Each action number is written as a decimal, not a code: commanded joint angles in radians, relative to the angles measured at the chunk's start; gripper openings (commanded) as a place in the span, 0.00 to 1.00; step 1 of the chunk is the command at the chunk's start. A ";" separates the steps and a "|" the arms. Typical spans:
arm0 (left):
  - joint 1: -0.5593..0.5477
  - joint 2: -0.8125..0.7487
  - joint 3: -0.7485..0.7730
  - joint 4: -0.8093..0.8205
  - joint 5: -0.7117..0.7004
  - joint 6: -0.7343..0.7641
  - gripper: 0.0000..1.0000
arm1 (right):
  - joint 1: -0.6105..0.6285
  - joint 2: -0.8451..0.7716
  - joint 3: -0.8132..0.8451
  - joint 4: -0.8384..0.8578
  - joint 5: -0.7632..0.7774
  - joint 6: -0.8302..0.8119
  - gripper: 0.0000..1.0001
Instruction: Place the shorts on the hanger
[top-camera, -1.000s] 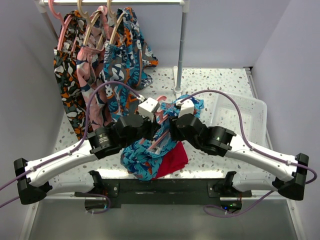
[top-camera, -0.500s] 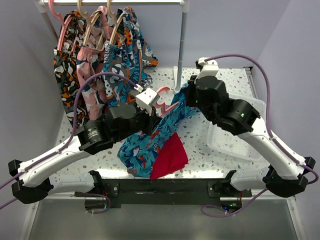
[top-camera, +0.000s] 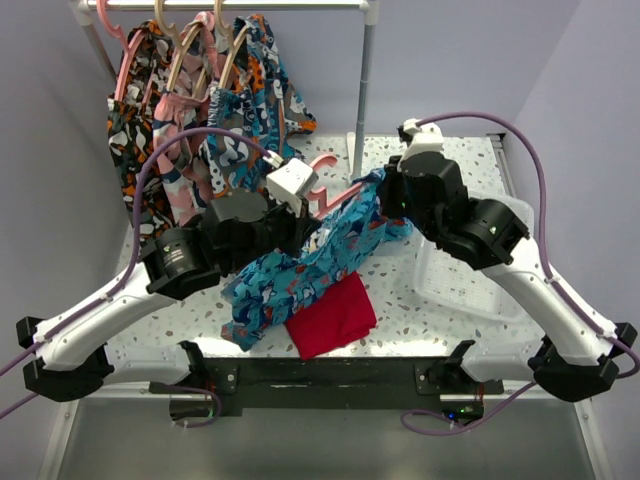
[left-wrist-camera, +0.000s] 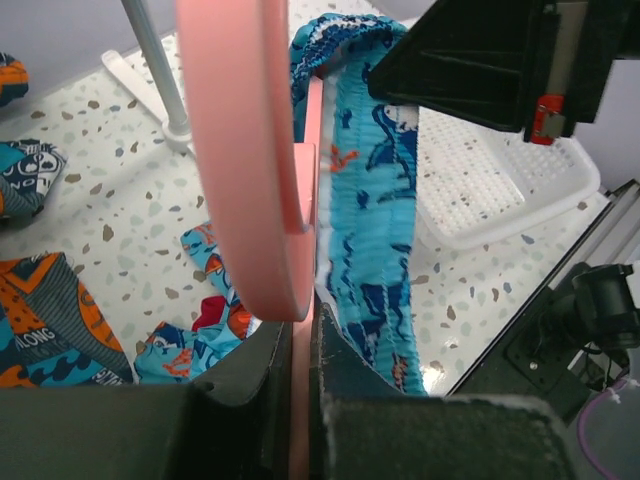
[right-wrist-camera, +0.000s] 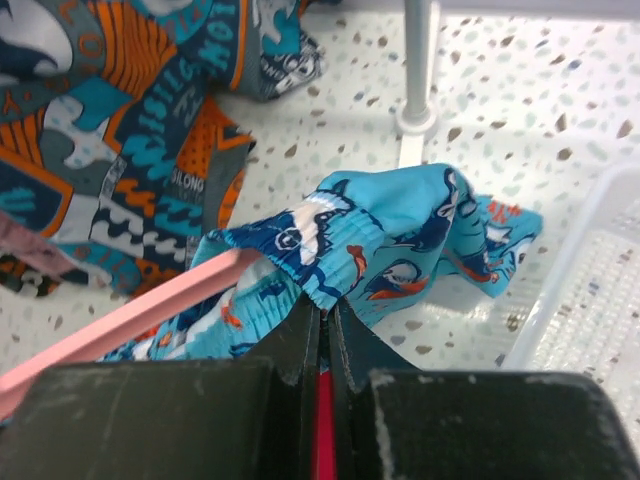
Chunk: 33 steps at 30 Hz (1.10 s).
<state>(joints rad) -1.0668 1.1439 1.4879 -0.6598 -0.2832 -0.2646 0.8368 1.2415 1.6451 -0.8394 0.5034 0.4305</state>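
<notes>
Shorts (right-wrist-camera: 400, 215) turquoise, navy-white-red print, possibly sharks; hanger (left-wrist-camera: 245, 150) pink; cloth (top-camera: 335, 318) plain red.

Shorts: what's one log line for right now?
left gripper: shut on hanger | right gripper: shut on shorts | shorts: one end raised

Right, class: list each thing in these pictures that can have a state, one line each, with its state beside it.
left hand: shut on the hanger.
right hand: shut on the shorts' edge.
shorts: lifted, stretched between both hands, lower end sagging.
hanger: held up, one arm tucked into the shorts.
red cloth: lying loose on the table.
basket: upright, empty.
patterned shorts: hanging from the rail.
</notes>
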 joint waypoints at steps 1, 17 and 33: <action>0.005 0.013 -0.024 0.075 -0.043 0.033 0.00 | 0.013 -0.063 -0.070 0.065 -0.135 0.034 0.00; 0.028 0.013 -0.137 0.187 0.039 0.044 0.00 | 0.021 -0.126 -0.111 0.255 -0.359 0.028 0.45; 0.111 0.051 -0.072 0.177 0.226 -0.013 0.00 | 0.077 -0.157 -0.301 0.516 -0.345 -0.096 0.52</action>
<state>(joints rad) -0.9768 1.2015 1.3487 -0.5426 -0.1234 -0.2520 0.8936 1.1072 1.3651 -0.4294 0.1627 0.3904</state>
